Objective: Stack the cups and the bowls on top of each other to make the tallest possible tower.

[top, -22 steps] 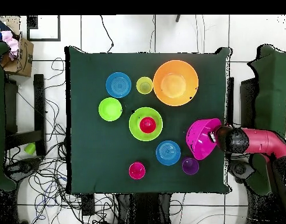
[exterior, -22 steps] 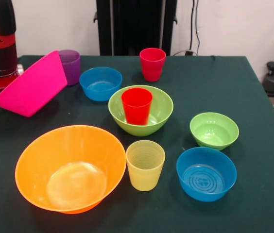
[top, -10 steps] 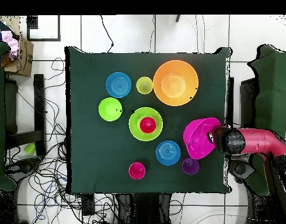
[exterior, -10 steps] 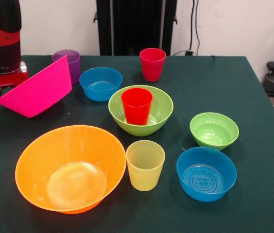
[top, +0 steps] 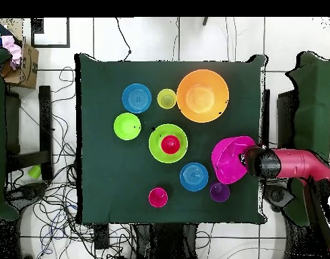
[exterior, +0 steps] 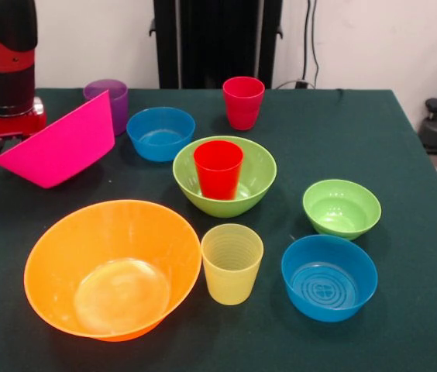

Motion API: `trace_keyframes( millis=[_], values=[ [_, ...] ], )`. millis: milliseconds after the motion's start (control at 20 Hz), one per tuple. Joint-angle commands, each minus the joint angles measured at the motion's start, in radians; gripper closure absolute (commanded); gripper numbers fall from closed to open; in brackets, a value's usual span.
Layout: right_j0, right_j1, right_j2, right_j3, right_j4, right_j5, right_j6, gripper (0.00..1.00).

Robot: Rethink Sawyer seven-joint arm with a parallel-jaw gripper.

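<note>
Item: hot pink bowl [exterior: 60, 143], tilted, leaning at the arm [exterior: 5, 66]; grip state we cannot tell. We should level it before lowering it over the bright red cup [exterior: 218, 168].

the dark green table [exterior: 404, 155] carries the orange bowl [exterior: 112, 267] near left, yellow cup [exterior: 232, 263] and a blue bowl [exterior: 329, 277] to its right, small green bowl [exterior: 342, 208], medium green bowl [exterior: 225, 175] at centre, another blue bowl [exterior: 160, 132], pinkish-red cup [exterior: 243, 102] and purple cup [exterior: 114, 99] far.
</note>
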Motion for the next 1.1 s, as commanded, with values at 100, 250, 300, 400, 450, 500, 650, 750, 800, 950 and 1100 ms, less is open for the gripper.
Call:
trace_keyframes(
  millis=[100, 250, 300, 400, 450, 500, 650, 750, 800, 950, 1100],
  values=[
    [0.050, 0.056, -0.082, 0.084, -0.046, 0.041, -0.084, 1.00],
    [0.060, 0.052, -0.085, 0.079, -0.025, 0.078, -0.098, 1.00],
    [0.064, 0.049, -0.086, 0.078, -0.019, 0.092, -0.106, 1.00],
    [0.075, 0.042, -0.091, 0.077, -0.013, 0.103, -0.105, 1.00],
    [0.080, 0.040, -0.094, 0.076, -0.011, 0.104, -0.100, 1.00],
    [0.088, 0.035, -0.098, 0.076, -0.006, 0.110, -0.094, 1.00],
    [0.099, 0.030, -0.101, 0.077, 0.015, 0.118, -0.088, 1.00],
    [0.108, 0.026, -0.102, 0.076, 0.033, 0.134, -0.092, 1.00],
    [0.114, 0.024, -0.104, 0.074, 0.041, 0.144, -0.093, 1.00],
    [0.125, 0.018, -0.103, 0.074, 0.063, 0.155, -0.089, 1.00],
    [0.126, 0.014, -0.098, 0.083, 0.081, 0.139, -0.077, 1.00]
  ],
)
